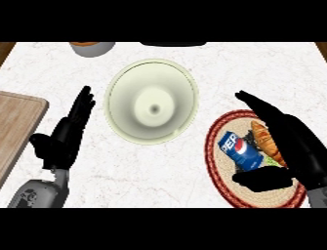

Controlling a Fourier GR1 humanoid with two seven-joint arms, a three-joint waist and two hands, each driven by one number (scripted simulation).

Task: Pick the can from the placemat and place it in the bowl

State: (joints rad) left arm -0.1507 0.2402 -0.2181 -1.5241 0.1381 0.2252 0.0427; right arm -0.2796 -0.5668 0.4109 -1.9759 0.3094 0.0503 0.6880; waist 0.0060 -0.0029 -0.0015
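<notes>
Head view: blue Pepsi can (240, 150) lying on its side on the round red-rimmed placemat (223, 188), touching a croissant (267, 140). Long axis running from upper left to lower right. Right hand (296, 146) spread open over the mat, fingers straight, thumb just below the can. Pale bowl (152, 101) just left of the mat. Left hand (66, 133) open, beside a wooden cutting board (4, 132). Bare marble counter (158, 171) below the bowl.

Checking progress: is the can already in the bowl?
No, the can lies on the placemat beside the bowl.
</notes>
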